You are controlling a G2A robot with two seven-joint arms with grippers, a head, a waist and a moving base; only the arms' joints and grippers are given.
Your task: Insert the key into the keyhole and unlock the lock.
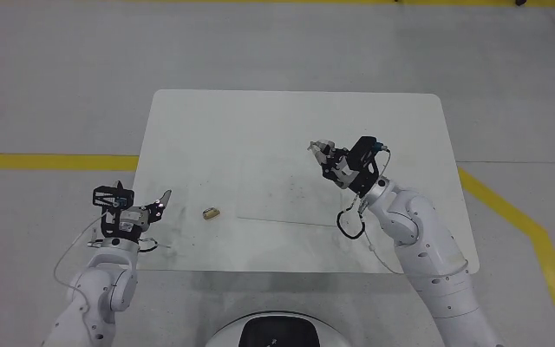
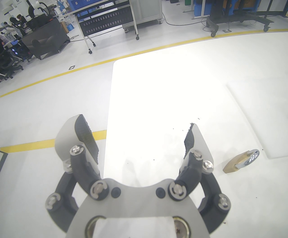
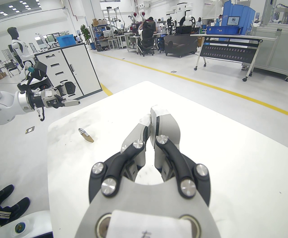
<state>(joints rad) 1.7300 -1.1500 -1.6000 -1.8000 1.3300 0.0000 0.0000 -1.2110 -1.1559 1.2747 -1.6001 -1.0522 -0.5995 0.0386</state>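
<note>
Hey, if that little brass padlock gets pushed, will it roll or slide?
Probably slide: the padlock appears to lie flat on the smooth white table. Its metal body looks stiff and likely heavy for its size. The shiny shackle may be slippery to grip.

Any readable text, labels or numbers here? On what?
Nothing reads clearly.
On the tape label behind the right gripper: a handwritten mark cut off at the frame edge.
On the lock: no legible marking.
On the blue panel in the room behind: print too small.
On the tape strip behind the left gripper: blank.
</note>
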